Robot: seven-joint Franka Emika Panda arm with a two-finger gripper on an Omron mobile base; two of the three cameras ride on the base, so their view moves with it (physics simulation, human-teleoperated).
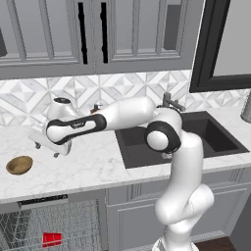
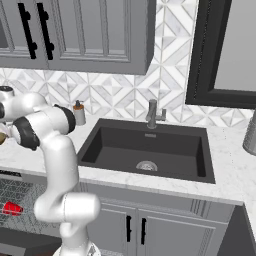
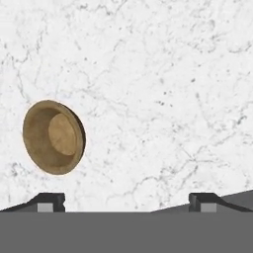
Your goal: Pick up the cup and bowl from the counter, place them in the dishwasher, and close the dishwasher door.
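So we've got the gripper [image 3: 123,201] wide open, holding nothing, above the counter [image 1: 98,164]. The bowl [image 1: 19,164] sits on the marble near it. The cup [image 1: 52,239] lies in the dishwasher [image 1: 54,223] rack.

I find no legible text, brand, number or sign on any surface. The black control strip [image 1: 43,201] atop the open under-counter dishwasher with grey wire racks [image 1: 49,225] carries small white marks, too fine for me to read.
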